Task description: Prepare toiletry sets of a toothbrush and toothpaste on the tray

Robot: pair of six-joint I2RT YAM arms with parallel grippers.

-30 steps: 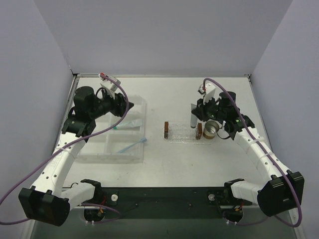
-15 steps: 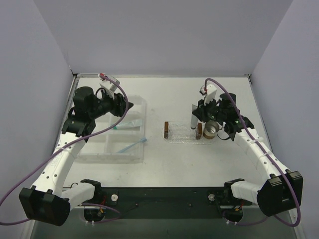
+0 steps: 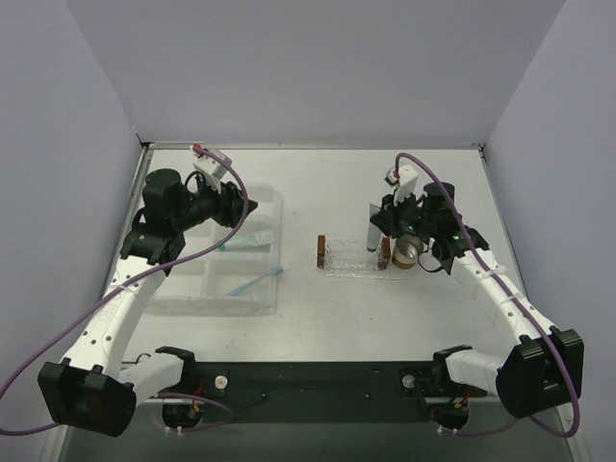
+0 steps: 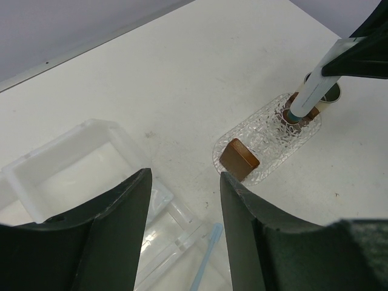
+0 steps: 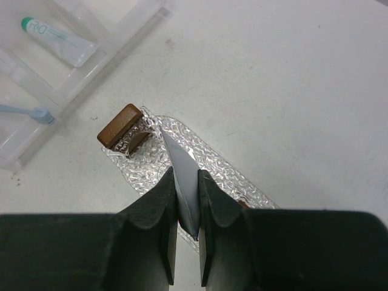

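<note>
- The tube (image 5: 183, 182) of toothpaste stands almost upright over the right end of the tray (image 3: 348, 262). Its flat crimped end is up and its cap end points down.
- The cap end is low at the tray's right end, just beside a brown block (image 3: 385, 253). I cannot tell whether it touches the tray.
- The right claw (image 5: 186, 177) is closed tight on the tube's crimped end, one finger on each flat face.
- The tray lies flat on the surface (image 3: 385, 183), a little right of centre. A second brown block (image 3: 320, 251) sits at its left end.
- A metal cup (image 3: 408, 251) stands on the surface just right of the tray, beside the right block.
- The toothbrush (image 3: 255, 282) lies slanted in the near part of a clear box (image 3: 271, 202), well left of the tray. One end of it reaches the box's right wall.
- A second tube (image 3: 248, 242) lies flat in the box, just beyond the toothbrush, with its green cap to the left.
- The left claw (image 4: 185, 176) hangs above the far part of the box. Its fingers are part open and it holds nothing.
- From the left wrist, the tray, both blocks and the held tube show beyond the right finger.
</note>
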